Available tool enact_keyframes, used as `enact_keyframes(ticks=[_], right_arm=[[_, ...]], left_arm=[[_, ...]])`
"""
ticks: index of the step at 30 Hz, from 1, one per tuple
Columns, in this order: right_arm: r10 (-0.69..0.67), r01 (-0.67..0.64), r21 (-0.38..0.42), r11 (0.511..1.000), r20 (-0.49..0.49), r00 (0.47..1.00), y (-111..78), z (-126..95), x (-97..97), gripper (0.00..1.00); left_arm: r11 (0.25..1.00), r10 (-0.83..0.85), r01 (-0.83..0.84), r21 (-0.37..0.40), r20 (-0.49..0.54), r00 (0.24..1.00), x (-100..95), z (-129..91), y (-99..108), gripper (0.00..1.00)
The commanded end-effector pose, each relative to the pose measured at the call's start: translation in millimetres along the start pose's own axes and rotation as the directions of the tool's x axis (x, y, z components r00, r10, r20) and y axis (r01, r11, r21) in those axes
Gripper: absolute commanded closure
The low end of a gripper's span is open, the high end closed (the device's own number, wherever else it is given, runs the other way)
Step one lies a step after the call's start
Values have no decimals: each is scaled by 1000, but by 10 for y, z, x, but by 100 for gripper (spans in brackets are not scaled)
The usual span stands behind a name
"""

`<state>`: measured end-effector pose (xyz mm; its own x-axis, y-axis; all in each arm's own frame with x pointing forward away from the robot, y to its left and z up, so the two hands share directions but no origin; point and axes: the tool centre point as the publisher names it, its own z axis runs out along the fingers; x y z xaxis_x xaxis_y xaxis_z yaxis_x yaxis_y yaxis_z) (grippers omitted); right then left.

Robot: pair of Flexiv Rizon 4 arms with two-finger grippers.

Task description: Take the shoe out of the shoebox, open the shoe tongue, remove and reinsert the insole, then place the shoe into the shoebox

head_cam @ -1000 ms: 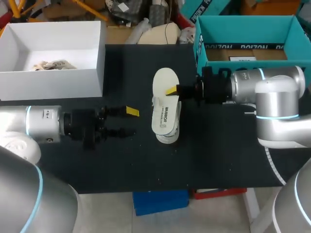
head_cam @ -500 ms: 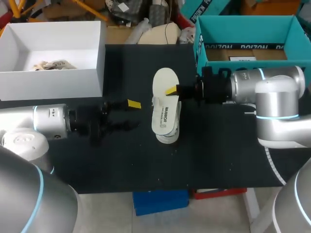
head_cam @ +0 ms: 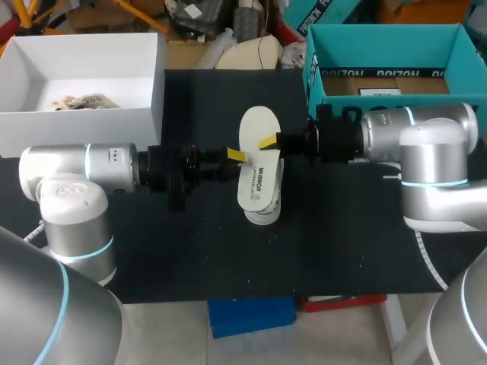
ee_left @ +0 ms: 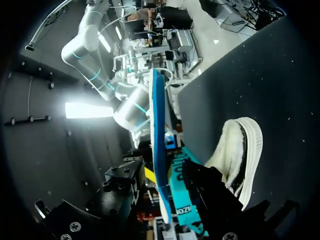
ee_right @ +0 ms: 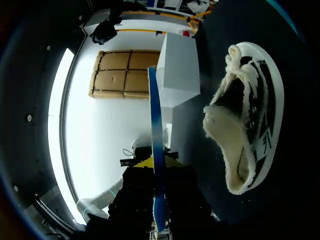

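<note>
One white insole (head_cam: pixel 259 171), blue edge; shoe (ee_right: pixel 247 125) black and white, fleece-lined.

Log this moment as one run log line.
step: insole out | right gripper: shut on insole above shoe | left gripper: open, astride insole edge | shoe: on table
</note>
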<state>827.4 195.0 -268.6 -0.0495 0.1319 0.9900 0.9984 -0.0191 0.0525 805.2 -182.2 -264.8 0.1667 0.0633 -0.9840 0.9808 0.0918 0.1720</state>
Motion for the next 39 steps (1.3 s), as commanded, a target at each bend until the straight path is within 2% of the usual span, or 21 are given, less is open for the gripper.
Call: enact_keyframes(ticks=[1, 4, 7, 9, 10, 19, 20, 21, 25, 26, 27, 28, 30, 33, 35, 37, 39], right_arm=[[0, 0, -1, 1000, 2, 1000, -2, 10, 2, 100], [0, 0, -1, 1000, 2, 1000, -2, 10, 2, 100], [0, 0, -1, 1000, 2, 1000, -2, 10, 2, 100], [0, 0, -1, 1000, 2, 1000, -2, 10, 2, 100], [0, 0, -1, 1000, 2, 1000, -2, 10, 2, 100], [0, 0, -1, 1000, 2, 1000, -2, 10, 2, 100], [0, 0, -1, 1000, 2, 1000, -2, 10, 2, 100], [0, 0, -1, 1000, 2, 1000, -2, 10, 2, 100], [-4, 4, -11, 1000, 3, 1000, -5, 6, 5, 100], [-12, 11, -12, 1000, -3, 1000, -10, -3, 11, 81], [-15, 15, -28, 999, -3, 1000, -16, -17, 19, 56], [-22, 22, -41, 999, -1, 1000, -21, -38, 28, 0], [-35, 38, -40, 998, 64, 997, -36, -71, 35, 0], [-57, 64, -26, 998, 214, 975, -90, -143, 21, 0], [-74, 82, -22, 996, 266, 961, -126, -192, 20, 0], [-88, 99, -17, 995, 328, 940, -167, -256, 20, 0], [-99, 113, -18, 993, 362, 927, -198, -308, 23, 0]], left_arm=[[1000, 9, -9, 19, 10, 1000, 19, 181, 85, 55], [1000, 15, -15, 23, 10, 1000, 7, 242, 84, 55], [999, 17, -17, 27, 15, 1000, 4, 276, 67, 60], [999, 21, -22, 31, 15, 1000, 10, 295, 47, 70], [999, 23, -23, 31, 14, 1000, 13, 302, 41, 72], [998, 27, -28, 48, 14, 1000, -14, 372, 31, 67], [998, 27, -27, 49, 14, 1000, -15, 381, 35, 82], [998, 25, -26, 51, 13, 1000, -18, 389, 39, 100], [998, 23, -24, 54, 6, 1000, -38, 415, 41, 100], [998, 25, -25, 56, 5, 1000, -49, 418, 33, 100], [998, 26, -26, 58, 1, 1000, -54, 417, 25, 100], [998, 25, -25, 56, -9, 1000, -57, 411, 12, 100], [999, 17, -15, 50, -39, 999, -54, 393, -19, 100], [999, -8, 12, 47, -97, 995, -49, 326, -101, 100], [998, -38, 46, 45, -162, 986, -40, 273, -157, 100], [996, -63, 73, 55, -168, 984, -43, 207, -222, 100], [992, -103, 116, 45, -231, 968, -29, 164, -275, 100]])
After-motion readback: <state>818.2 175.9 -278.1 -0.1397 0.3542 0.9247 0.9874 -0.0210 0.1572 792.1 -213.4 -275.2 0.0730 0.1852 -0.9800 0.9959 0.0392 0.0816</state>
